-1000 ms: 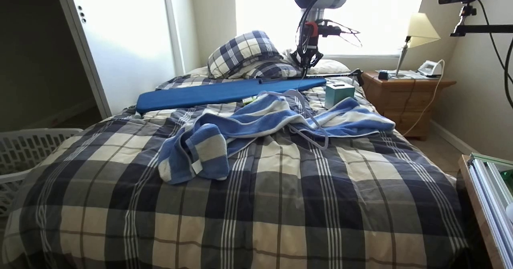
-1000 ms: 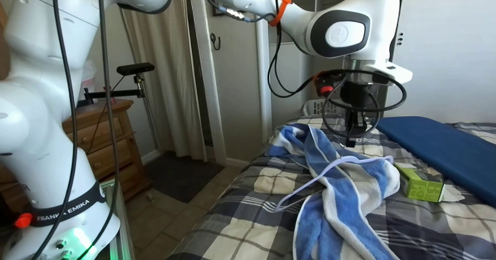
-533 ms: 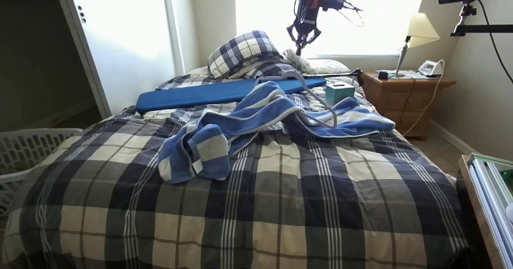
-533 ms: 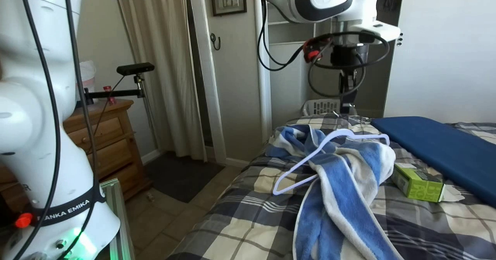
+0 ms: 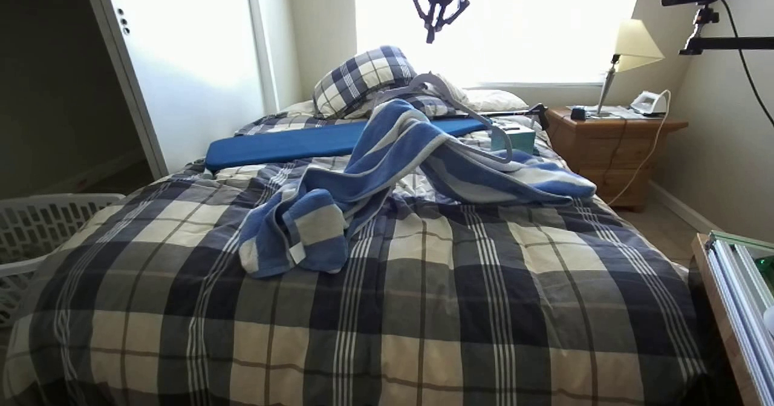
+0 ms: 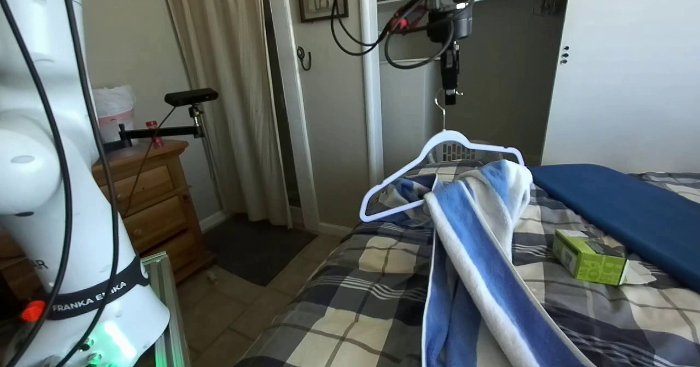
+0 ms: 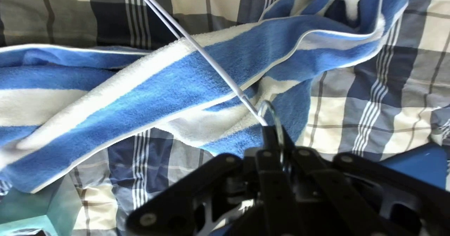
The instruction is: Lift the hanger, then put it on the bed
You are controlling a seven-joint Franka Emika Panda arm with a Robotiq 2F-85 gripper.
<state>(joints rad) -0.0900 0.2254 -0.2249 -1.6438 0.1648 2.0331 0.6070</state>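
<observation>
The hanger [image 6: 447, 136] is suspended, tilted, over the bed [image 5: 363, 333]; its striped towel [image 6: 481, 241], bunched toward one side, rests both ends on the bed. Should the hanger rise higher, lopsided load and dragging cloth could turn the thin hook [image 7: 277, 121] in its grip or strip the towel off. Jaws: clamped together on the hook, parted by little more than the wire.

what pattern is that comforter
The comforter is navy, grey and cream plaid, clearest in an exterior view.
</observation>
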